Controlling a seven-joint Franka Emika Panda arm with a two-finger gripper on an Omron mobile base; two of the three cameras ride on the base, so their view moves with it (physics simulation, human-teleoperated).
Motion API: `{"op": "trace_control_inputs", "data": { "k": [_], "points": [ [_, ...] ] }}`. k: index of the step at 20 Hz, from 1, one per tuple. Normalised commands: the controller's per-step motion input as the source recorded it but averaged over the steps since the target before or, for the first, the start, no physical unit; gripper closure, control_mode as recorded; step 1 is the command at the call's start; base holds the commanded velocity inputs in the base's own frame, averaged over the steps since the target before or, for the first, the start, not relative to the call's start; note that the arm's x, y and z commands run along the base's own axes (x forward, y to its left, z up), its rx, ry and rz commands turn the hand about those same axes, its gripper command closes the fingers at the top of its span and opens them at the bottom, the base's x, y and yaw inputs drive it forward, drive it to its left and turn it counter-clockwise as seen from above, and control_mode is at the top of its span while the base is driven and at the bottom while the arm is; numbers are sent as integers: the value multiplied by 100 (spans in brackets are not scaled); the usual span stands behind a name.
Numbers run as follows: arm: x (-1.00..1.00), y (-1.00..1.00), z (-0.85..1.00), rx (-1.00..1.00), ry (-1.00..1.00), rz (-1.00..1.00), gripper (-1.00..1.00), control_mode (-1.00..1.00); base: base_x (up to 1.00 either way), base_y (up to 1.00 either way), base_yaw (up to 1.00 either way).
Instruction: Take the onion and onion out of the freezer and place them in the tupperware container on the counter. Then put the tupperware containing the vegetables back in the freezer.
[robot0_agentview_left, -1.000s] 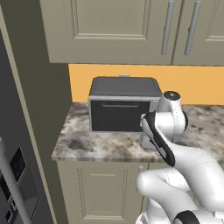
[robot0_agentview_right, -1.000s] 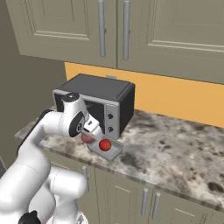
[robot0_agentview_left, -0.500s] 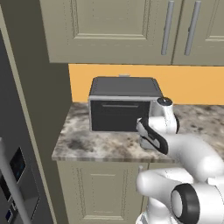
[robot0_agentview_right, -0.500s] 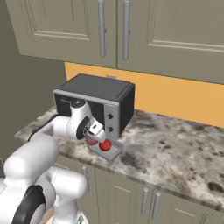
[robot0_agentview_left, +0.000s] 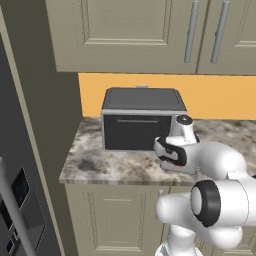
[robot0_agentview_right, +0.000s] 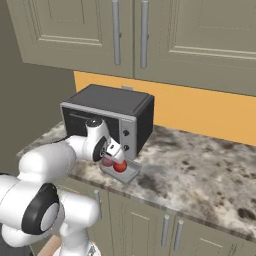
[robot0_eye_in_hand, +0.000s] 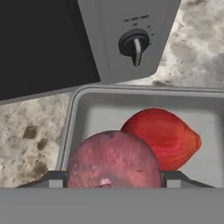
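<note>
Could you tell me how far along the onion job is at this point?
Done: the brighter red onion lies in the tupperware container on the counter. In hand: the claw holds the duller onion over the container, not yet released. Left: carrying the container to the freezer.

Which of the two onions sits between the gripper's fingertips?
The duller, pinkish-red onion, flanked by the gripper fingertips. The brighter red onion lies beyond it in the grey container, away from the fingertips.

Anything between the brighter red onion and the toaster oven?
Hand view: just the tupperware container's bare floor and rim between the brighter red onion and the toaster oven.
</note>
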Motion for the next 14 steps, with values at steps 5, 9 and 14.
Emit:
{"op": "trace_control_inputs", "data": {
  "k": [5, 9, 14],
  "points": [
    [35, -1, -29, 0, 0, 0, 100, -100, 0, 0, 0],
    [3, -2, -28, -1, 0, 1, 100, -100, 0, 0, 0],
    [-50, -9, -20, -4, 0, 0, -100, -100, 0, 0, 0]
  ]
}}
